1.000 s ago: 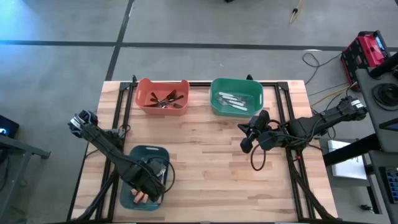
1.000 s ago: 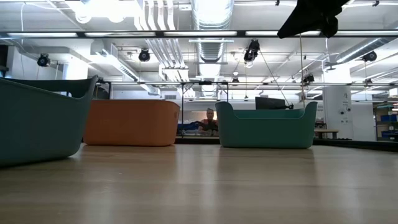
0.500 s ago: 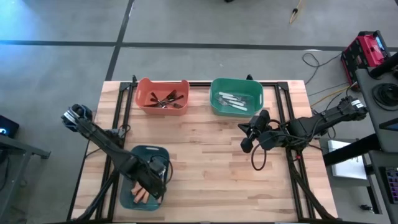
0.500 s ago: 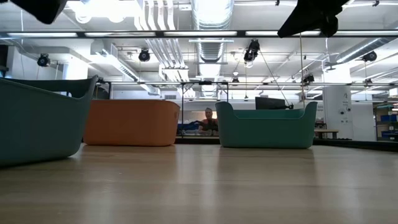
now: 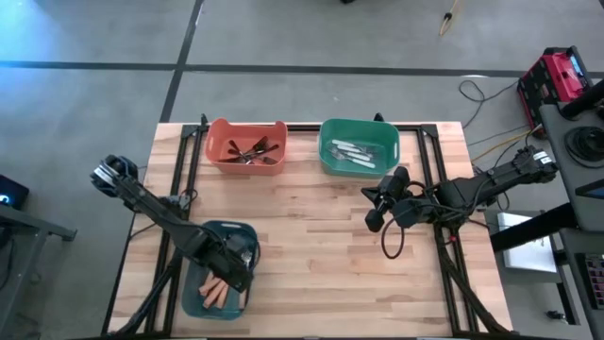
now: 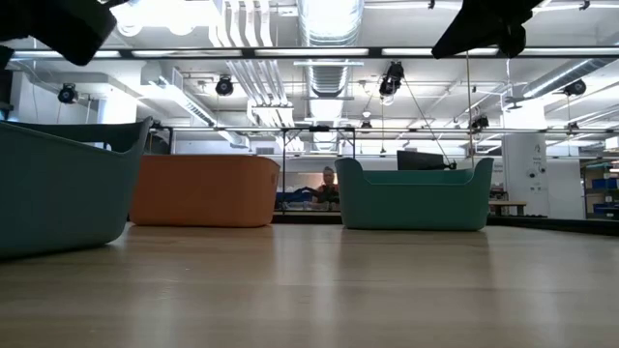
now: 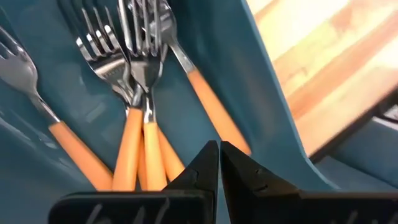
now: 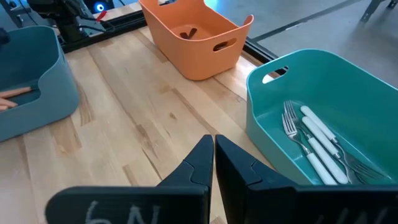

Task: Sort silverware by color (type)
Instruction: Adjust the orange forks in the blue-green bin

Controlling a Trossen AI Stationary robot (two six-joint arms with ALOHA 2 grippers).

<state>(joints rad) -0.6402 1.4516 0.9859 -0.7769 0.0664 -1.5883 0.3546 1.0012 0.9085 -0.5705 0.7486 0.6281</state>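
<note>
Both claws, left (image 7: pixel 219 163) and right (image 8: pixel 214 155), are closed and empty above the wooden table (image 5: pixel 311 246).

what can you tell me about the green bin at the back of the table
The green bin is a rectangular teal plastic tub with rounded corners and a handle cutout in its end wall. It stands upright at the table's far edge, beside the orange bin without touching it. Inside lie white-handled forks, roughly parallel on its floor.
</note>
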